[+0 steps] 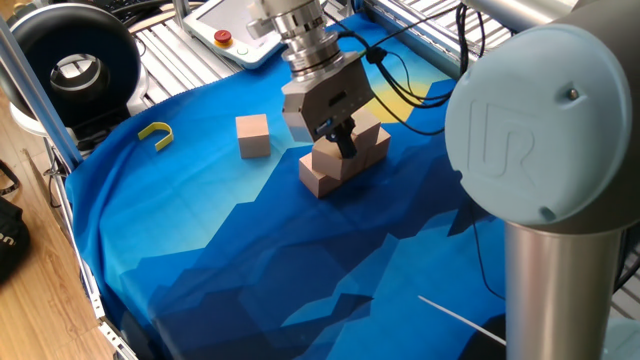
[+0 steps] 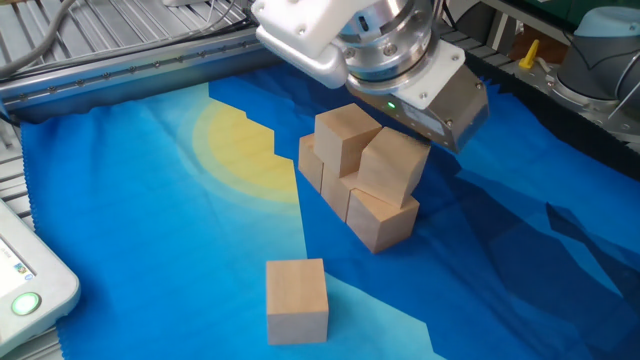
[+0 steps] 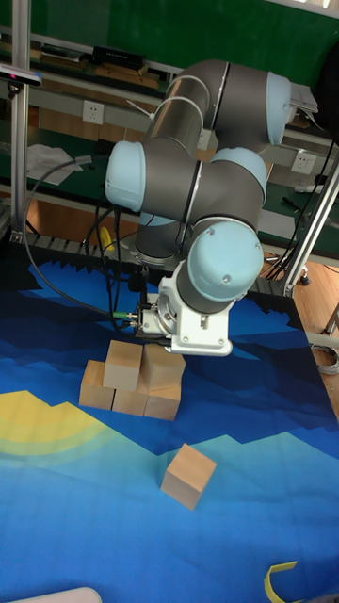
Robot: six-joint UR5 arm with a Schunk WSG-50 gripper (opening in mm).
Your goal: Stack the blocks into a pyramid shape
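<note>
Five blocks [image 2: 362,180] sit pushed together on the worktop [image 2: 150,230], three below and two on top, so one more can go on as the peak. That last block [image 2: 297,299] sits alone, well apart from the pile. The end effector [image 1: 343,140] hangs just above the pile; its fingers look a little apart and hold nothing. Only one fixed view shows them; the other fixed view hides them

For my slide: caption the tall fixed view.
Arm's hand above a five-block stack; a sixth block sits apart on the blue cloth.
</note>
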